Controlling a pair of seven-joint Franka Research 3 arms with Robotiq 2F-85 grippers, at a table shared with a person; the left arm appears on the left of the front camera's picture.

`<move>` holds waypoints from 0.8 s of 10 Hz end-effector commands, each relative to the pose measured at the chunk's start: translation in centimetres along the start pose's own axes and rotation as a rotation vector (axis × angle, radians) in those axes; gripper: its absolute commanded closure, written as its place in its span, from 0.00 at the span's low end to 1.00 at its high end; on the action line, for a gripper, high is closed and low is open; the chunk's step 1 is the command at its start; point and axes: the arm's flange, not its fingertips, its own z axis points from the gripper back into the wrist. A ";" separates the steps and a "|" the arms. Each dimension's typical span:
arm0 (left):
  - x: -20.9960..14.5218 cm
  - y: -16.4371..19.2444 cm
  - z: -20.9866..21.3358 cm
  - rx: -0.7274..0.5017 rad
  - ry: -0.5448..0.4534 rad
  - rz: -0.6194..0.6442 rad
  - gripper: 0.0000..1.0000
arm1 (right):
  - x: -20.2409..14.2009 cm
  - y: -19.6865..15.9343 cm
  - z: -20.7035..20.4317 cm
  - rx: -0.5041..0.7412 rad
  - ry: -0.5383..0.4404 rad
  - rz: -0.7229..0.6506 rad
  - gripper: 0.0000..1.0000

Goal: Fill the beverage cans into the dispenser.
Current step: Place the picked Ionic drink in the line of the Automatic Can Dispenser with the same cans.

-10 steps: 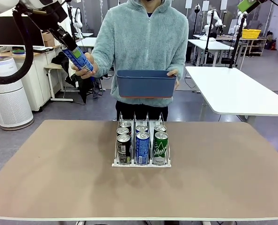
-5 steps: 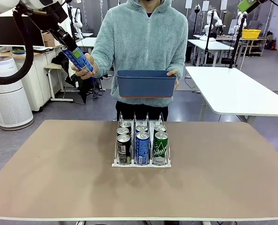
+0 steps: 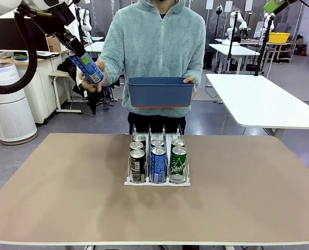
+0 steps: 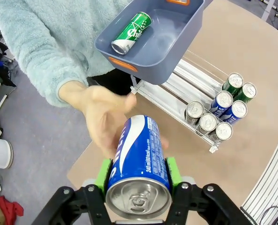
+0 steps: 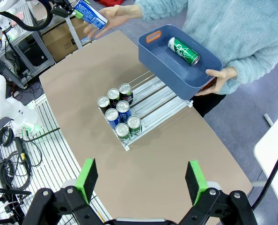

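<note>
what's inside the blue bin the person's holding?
One green can lies on its side on the floor of the blue bin. In the front view the bin's near wall hides the inside; both wrist views look down into it.

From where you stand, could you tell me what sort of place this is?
Probably a lab or workshop: a white work table, a tall air purifier, and loose cables on the floor.

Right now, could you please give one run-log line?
left gripper shut on blue can | right gripper open | bin holds green can | dispenser seven cans
</note>
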 end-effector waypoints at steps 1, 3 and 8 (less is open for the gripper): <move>-0.2 0.0 0.3 0.005 -0.004 0.000 0.63 | 0.0 0.2 0.0 0.008 0.000 -0.008 0.00; -0.2 0.0 0.3 0.005 -0.004 0.000 0.63 | 0.0 0.2 0.0 0.008 0.000 -0.008 0.00; -0.2 0.0 0.3 0.005 -0.004 0.000 0.63 | 0.0 0.2 0.0 0.008 0.000 -0.008 0.00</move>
